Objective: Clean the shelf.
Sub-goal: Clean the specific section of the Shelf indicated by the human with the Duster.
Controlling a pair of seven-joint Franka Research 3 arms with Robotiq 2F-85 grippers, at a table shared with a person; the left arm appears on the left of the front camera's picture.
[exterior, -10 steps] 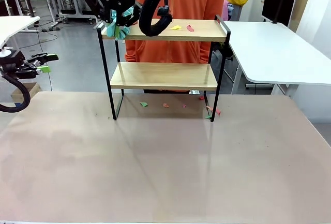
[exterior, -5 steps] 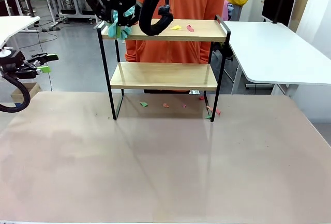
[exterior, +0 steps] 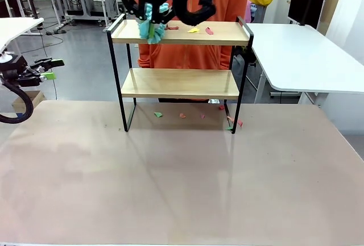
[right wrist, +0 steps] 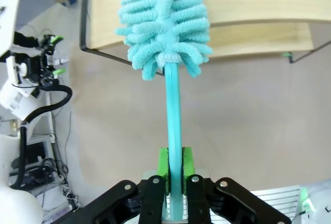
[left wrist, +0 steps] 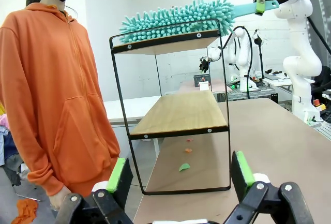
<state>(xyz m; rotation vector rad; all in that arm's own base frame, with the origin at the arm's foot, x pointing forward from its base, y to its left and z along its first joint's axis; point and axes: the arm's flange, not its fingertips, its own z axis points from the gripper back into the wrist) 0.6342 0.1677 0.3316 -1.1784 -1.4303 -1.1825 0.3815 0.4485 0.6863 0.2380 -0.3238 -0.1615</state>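
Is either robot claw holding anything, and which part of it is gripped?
The right gripper holds a teal duster by the end of its handle. The left gripper is open and holds nothing.

**Right claw clamped, left claw wide open**

The right arm comes down from high above the middle, its wrist tipped forward. The right claw [exterior: 151, 12] points downward, and its green pads [right wrist: 163, 163] are pinched tight on the turquoise handle of a duster [right wrist: 173, 105], whose fluffy head juts out beyond the fingertips. Far off to that claw's side and lower, the left arm holds its wrist level. The left claw [exterior: 52, 69] points sideways, jaws spread wide.
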